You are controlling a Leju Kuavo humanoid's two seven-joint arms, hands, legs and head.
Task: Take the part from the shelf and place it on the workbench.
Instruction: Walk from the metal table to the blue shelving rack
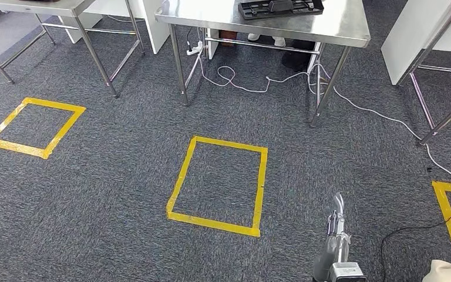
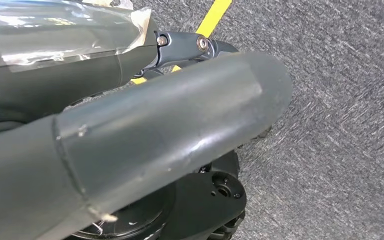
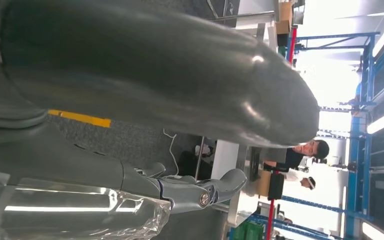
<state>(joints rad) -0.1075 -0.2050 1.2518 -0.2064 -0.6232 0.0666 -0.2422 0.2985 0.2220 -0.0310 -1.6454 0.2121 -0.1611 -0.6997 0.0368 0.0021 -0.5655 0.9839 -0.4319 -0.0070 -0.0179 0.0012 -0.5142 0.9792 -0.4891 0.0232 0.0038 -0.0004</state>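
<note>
Nearest to us, our right hand (image 1: 336, 232) was held out in front of us with its fingers straight and apart, grasping nothing. In the right wrist view the thick thumb (image 3: 150, 75) and the darker fingers (image 3: 200, 192) stood apart with only carpet and the room beyond between them. Our left hand (image 2: 155, 135) was likewise loose and empty, its thumb stretched out over the grey carpet (image 2: 340, 125) with nothing against it. We judged that our left arm hung down because we were walking or standing between stations, not reaching.

Just ahead on the floor lay a yellow tape square (image 1: 217, 185), probably a mark for where to stand. Another tape square (image 1: 34, 127) lay off to the left.

Farther on stood the steel workbench (image 1: 340, 26), with white cables (image 1: 235, 79) trailing under it. On it lay a black moulded tray (image 1: 280, 8), cut by the picture's edge. We could not tell whether that was the part or only a fixture waiting for it. Either way it lay well apart from both hands, beyond the tape square.
</note>
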